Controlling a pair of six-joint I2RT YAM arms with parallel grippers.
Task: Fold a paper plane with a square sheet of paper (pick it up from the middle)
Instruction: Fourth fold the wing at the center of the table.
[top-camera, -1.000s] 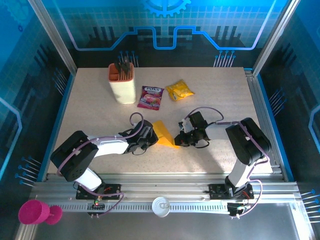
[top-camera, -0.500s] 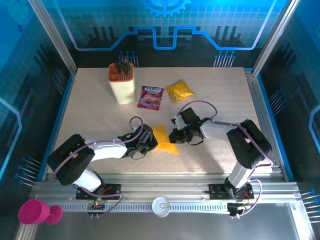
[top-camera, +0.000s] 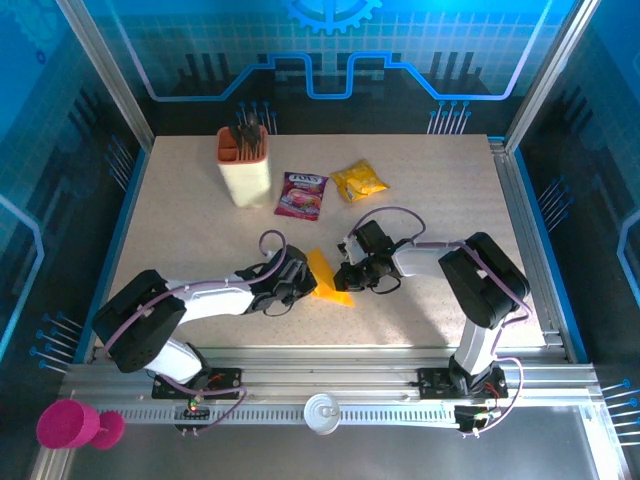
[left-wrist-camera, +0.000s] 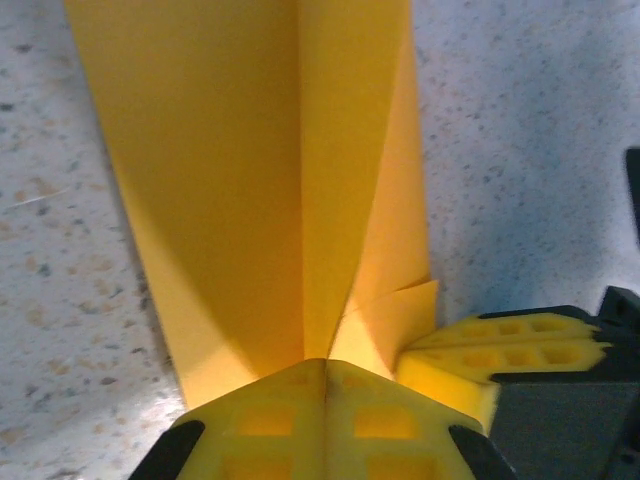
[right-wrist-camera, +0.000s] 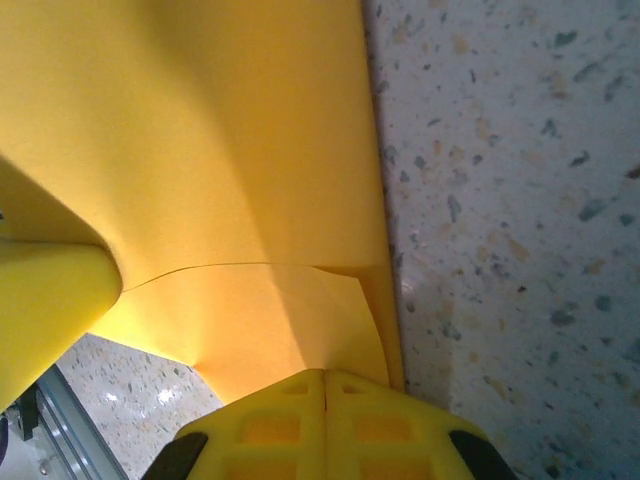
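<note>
On the desk (top-camera: 450, 180), just below the purple packet (top-camera: 302, 194), the right arm (top-camera: 440, 260) is drawing in toward the left arm (top-camera: 200, 300). Between them the square sheet of paper (top-camera: 325, 277) is narrowing along its crease, and the 2 pairs of jaws are pinching it shut.

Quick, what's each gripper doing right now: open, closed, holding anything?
Left gripper: closed, pinching the folded orange-yellow paper.
Right gripper: closed, pinching the same paper from the opposite side.
</note>
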